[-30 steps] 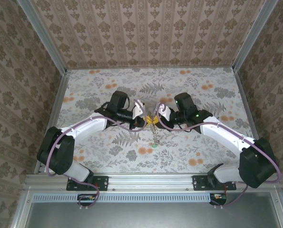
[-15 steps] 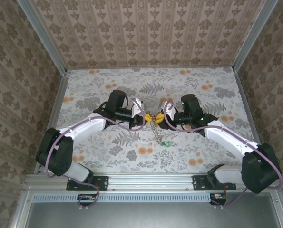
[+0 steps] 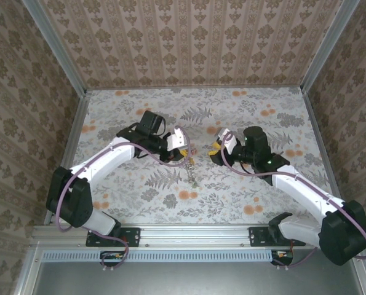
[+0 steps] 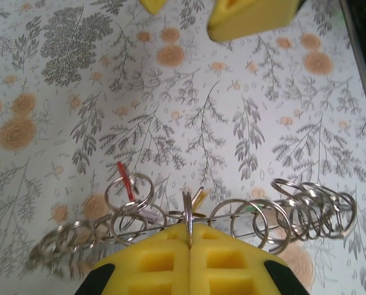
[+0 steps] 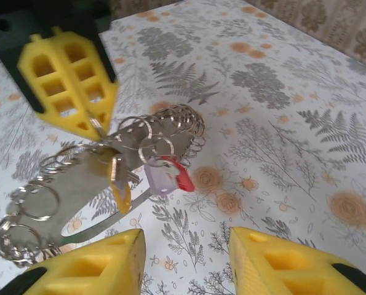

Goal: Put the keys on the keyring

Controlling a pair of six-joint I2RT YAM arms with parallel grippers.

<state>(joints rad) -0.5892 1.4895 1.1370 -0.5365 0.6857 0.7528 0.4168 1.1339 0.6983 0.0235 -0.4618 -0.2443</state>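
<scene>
1. The left gripper (image 3: 184, 146) has its yellow fingers (image 4: 232, 264) pressed tight together. They pinch one of the small rings on the keyring (image 4: 189, 212) right in the middle.
2. The right gripper (image 3: 218, 142) has its fingers (image 5: 281, 264) spread apart, with nothing between them.
3. The keyring hangs from the left gripper, up off the table (image 3: 262, 196). I can see its flat grey plate against the flowery top below it.
4. Lots of little rings (image 5: 176, 126) are bunched along the keyring like a loose chain.
5. Some keys hang in the bunch: a red key (image 5: 181, 178) and a yellow key (image 5: 122, 192). They look like they are already hooked on, but I cannot tell for sure.
6. From above, the keyring (image 3: 190, 169) trails down from the left gripper toward the near edge of the table. It sits between the two grippers.
7. Seen from the right wrist, the bunch lies just ahead of the open fingers. It runs on a slant from low on the left to high on the right, so it lies across the gap, not along it.
8. The left gripper is nearer, since it is touching the keyring. I think the right one would have to go forward and a bit to its left to reach the keys.
</scene>
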